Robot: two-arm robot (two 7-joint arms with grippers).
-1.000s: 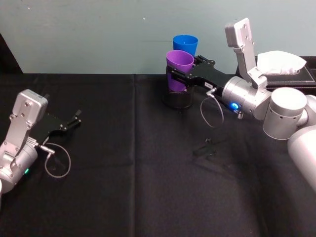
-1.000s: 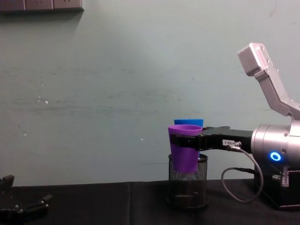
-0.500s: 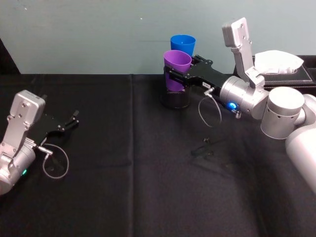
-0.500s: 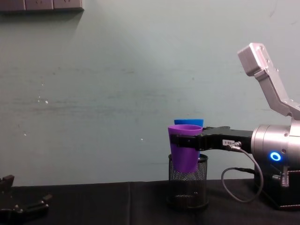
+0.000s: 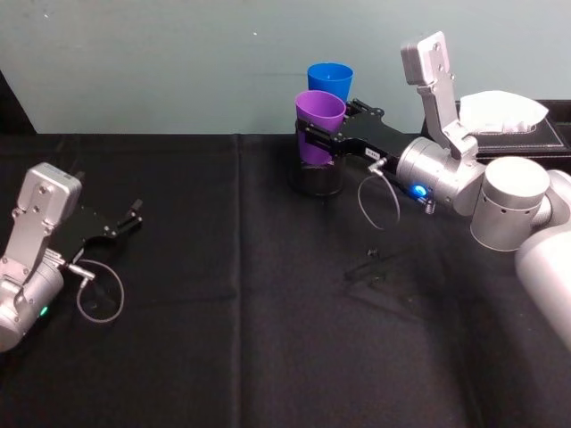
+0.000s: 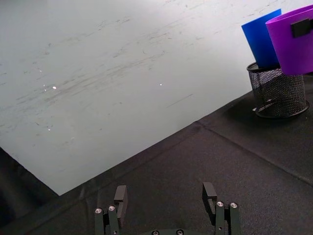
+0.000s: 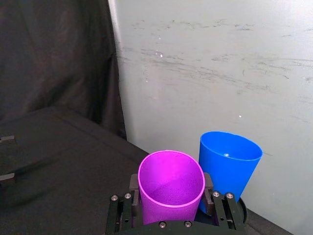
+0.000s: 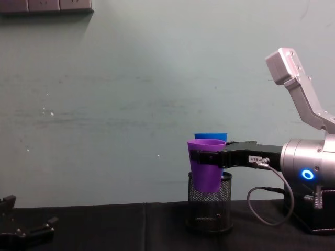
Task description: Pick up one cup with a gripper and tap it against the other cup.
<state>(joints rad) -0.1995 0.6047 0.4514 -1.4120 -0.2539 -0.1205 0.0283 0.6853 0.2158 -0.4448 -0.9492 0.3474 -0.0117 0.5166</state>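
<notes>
Aloft, purple cup [image 5: 321, 114] in right end effector [image 5: 318, 136], beside blue cup [image 5: 331, 80]; left end effector [image 6: 165, 192] wide, well apart.

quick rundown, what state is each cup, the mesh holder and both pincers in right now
purple cup: upright, empty, lifted off the table, clamped in the right pincer.
blue cup: upright, empty, standing in the mesh pen holder; whether it touches the purple cup cannot be told.
mesh pen holder: upright on the table, holding the blue cup.
right pincer: shut on the purple cup.
left pincer: open, empty, low on the robot's left.
</notes>
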